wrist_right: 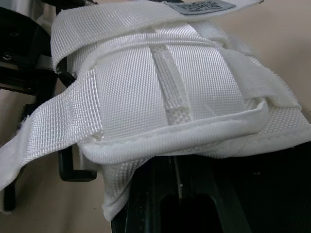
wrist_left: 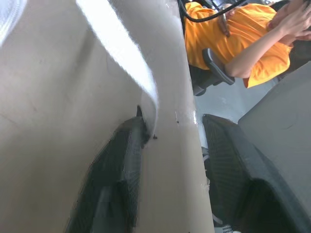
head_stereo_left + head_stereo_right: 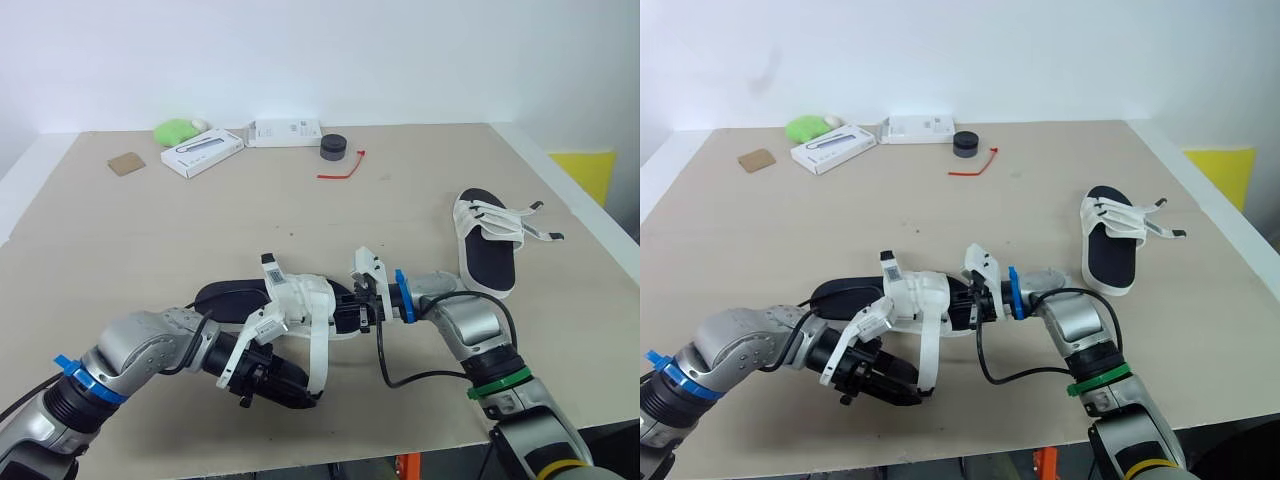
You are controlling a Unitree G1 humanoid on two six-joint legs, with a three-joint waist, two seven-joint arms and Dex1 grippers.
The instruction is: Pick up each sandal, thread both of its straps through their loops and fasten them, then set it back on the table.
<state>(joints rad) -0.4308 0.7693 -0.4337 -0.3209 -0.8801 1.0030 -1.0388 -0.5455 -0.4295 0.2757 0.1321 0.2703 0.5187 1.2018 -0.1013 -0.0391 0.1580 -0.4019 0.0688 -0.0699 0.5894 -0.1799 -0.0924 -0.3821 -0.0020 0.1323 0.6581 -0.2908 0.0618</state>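
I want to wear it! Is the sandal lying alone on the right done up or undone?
Undone. The white fabric sandal with a black insole has its straps splayed out sideways, dark ends lying free.

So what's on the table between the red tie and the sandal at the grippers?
Nothing. Bare tabletop runs from the red tie down to the sandal, as both eye views show.

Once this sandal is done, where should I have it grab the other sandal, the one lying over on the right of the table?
Probably the heel end of the second sandal, coming in from the near side. It lies sole-down with that end toward the robot and bare, while its loose straps crowd the far end and fan out to the right, where fingers could snag them.
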